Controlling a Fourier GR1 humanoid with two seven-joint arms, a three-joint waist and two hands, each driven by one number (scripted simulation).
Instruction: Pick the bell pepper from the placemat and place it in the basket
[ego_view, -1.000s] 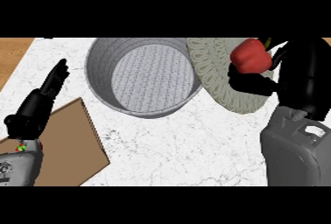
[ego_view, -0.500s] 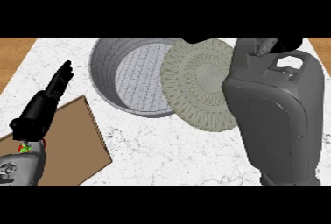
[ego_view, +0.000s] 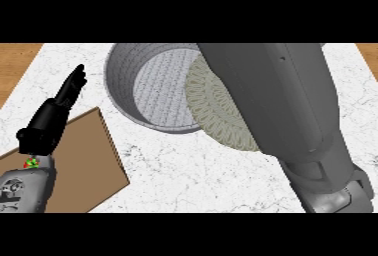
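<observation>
White marble counter (ego_view: 207, 175) fills the head view. Strips of wooden surface (ego_view: 15, 60) show at its upper left and upper right corners.

Largest item: right forearm (ego_view: 280, 110), grey. It enters at the lower right and runs up to the top edge, covering most of the right half. The right hand is past that top edge and does not show, so its state cannot be told.

Basket (ego_view: 122, 80): grey and round, with a pale woven floor. It stands up and to the right of the left hand, apart from it. Its left wall is nearest the fingertips, and its right side is hidden under the right forearm.

Placemat (ego_view: 218, 115): round, woven, beige-grey. It lies further right of the left hand than the basket. It overlaps the basket's right part in the view, and its own right side is covered by the right forearm. Whether it rests on the basket rim or is raised over it cannot be told.

Brown board (ego_view: 81, 165): flat on the counter, directly under and just right of the left hand, reaching down to the lower left edge.

Left forearm (ego_view: 22, 190): grey, at the lower left corner.

Left hand (ego_view: 50, 117): black, near the left edge, resting. Fingers are straight and together, pointing up and slightly right, and they hold nothing.

Bell pepper: not visible in this view, so its location cannot be told.
</observation>
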